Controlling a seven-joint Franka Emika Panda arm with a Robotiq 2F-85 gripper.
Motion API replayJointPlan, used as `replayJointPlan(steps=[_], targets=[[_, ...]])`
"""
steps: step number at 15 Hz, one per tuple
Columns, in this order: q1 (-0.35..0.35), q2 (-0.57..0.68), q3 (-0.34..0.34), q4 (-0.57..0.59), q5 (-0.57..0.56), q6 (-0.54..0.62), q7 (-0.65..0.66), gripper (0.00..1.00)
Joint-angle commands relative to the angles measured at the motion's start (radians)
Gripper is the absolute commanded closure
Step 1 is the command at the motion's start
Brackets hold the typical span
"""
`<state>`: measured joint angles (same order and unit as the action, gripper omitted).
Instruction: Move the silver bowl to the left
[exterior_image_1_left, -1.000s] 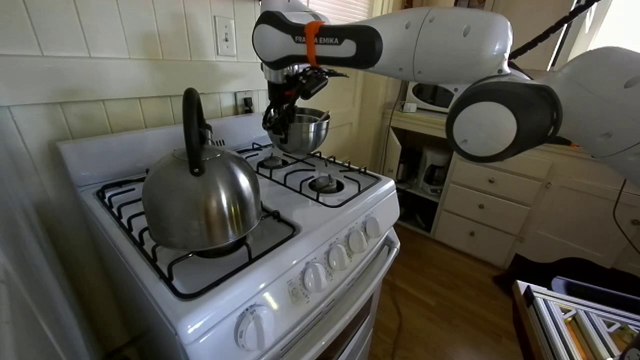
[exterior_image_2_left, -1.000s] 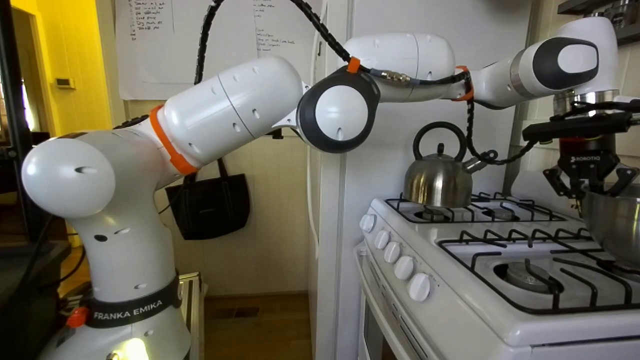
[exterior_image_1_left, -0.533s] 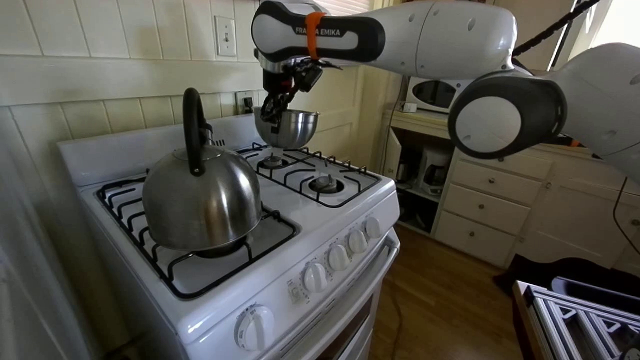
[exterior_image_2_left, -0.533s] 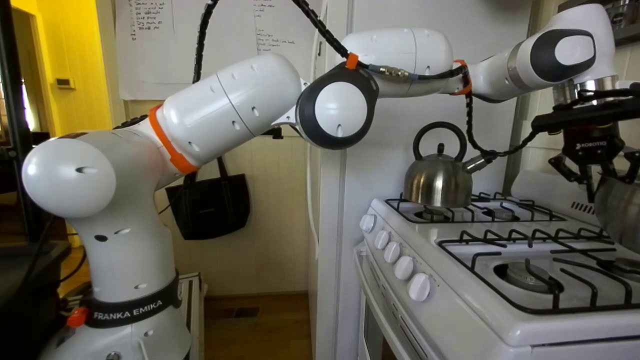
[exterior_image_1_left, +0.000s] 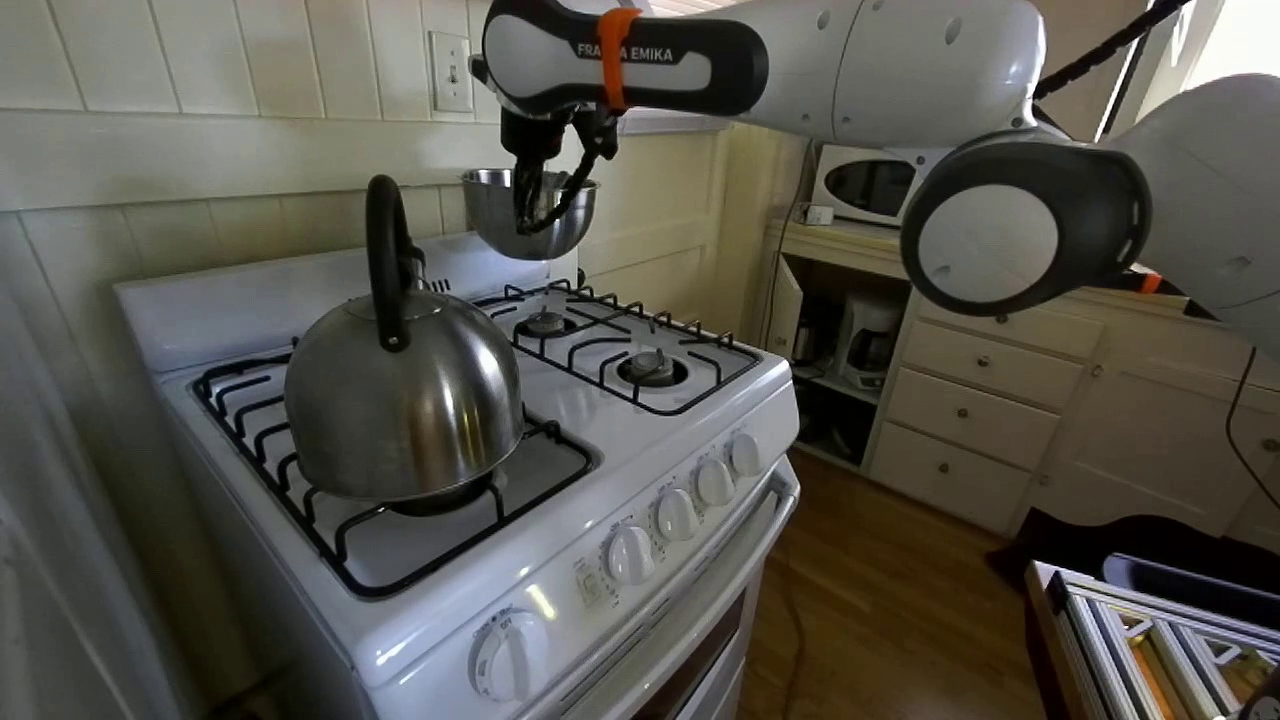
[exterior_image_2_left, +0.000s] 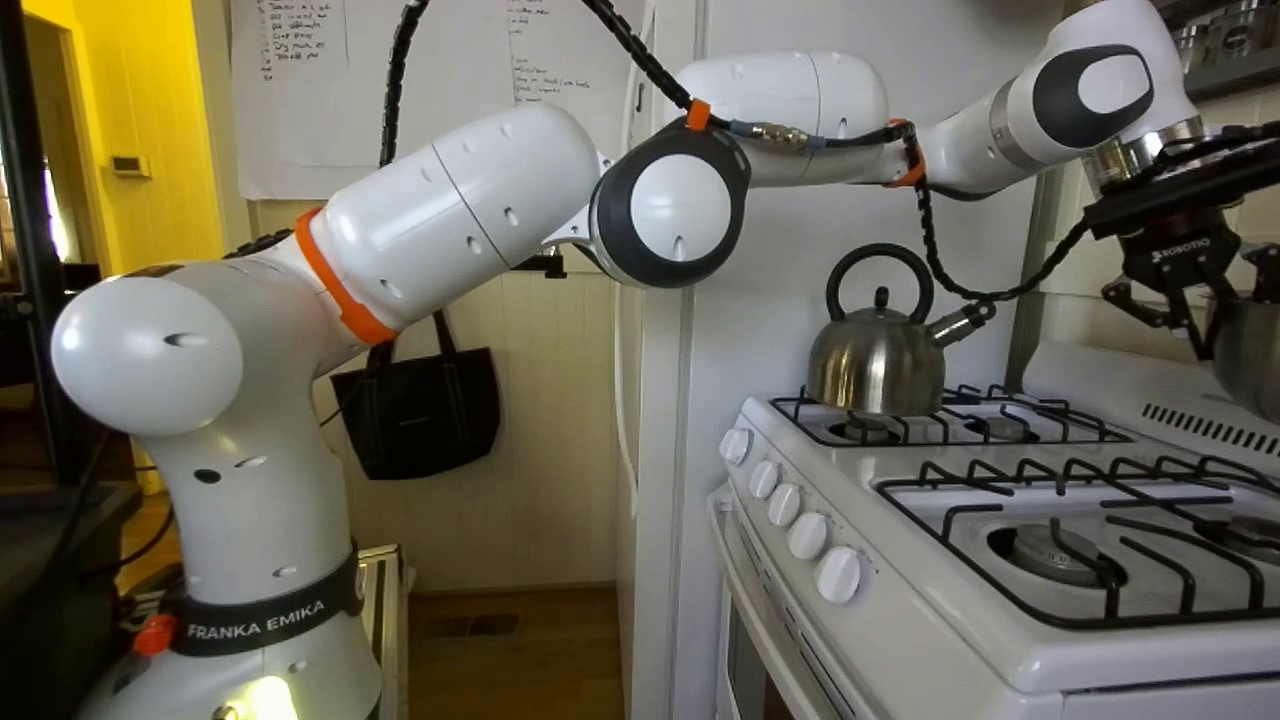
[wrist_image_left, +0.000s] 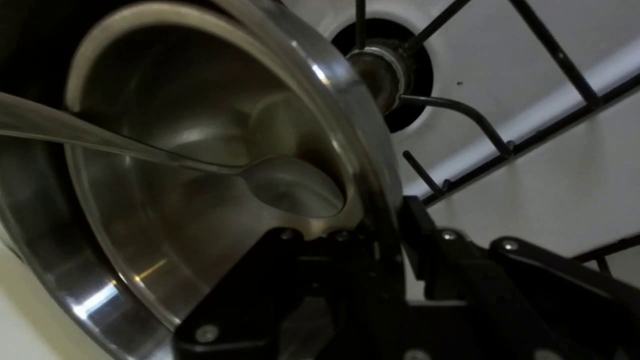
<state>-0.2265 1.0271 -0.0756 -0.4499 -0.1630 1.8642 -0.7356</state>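
Compared with one second earlier, the silver bowl (exterior_image_1_left: 555, 238) and the gripper (wrist_image_left: 387, 235) stand higher above the stove (exterior_image_1_left: 620, 440) and, in an exterior view, further left. The arm (exterior_image_1_left: 930, 80) is raised with them. The kettle (exterior_image_1_left: 405, 400) keeps its position on the left of the stove.

The gripper is narrow and pinches the wall of the silver bowl at the rim: one jaw stands on the inner side, one on the outer side. The silver bowl hangs mouth upward over the far right part of the stove. In both exterior views, free room separates its underside from the right grate (wrist_image_left: 550, 130). The gap to the back panel (exterior_image_1_left: 230, 310) cannot be judged.

In the wrist view, a burner (wrist_image_left: 380, 75) lies below and right of the rim. A spoon (wrist_image_left: 295, 185) rests inside the silver bowl, its handle leading left across a curved inner edge (wrist_image_left: 120, 22); what that edge belongs to cannot be told.

On the left, a gap lies between the black handle (exterior_image_1_left: 385, 265) of the kettle and the rim of the silver bowl. The spout (exterior_image_2_left: 957, 324) points right toward the gripper, well apart from it. A black cable (exterior_image_2_left: 1003, 296) loops down from the arm and passes just above the tip of the spout in an exterior view; their separation in depth cannot be told. The right side of the silver bowl runs past the frame edge there.
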Motion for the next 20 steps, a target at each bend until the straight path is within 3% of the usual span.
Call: replayJointPlan(steps=[1, 16, 19, 20], targets=[[0.019, -0.027, -0.002, -0.015, -0.022, 0.036, -0.162, 0.97], [-0.082, -0.082, 0.123, -0.016, 0.136, -0.008, -1.001, 0.97], [-0.075, -0.086, 0.145, -0.021, 0.158, -0.06, -1.139, 0.97], [-0.059, -0.082, 0.122, -0.013, 0.148, -0.073, -1.064, 0.97]])
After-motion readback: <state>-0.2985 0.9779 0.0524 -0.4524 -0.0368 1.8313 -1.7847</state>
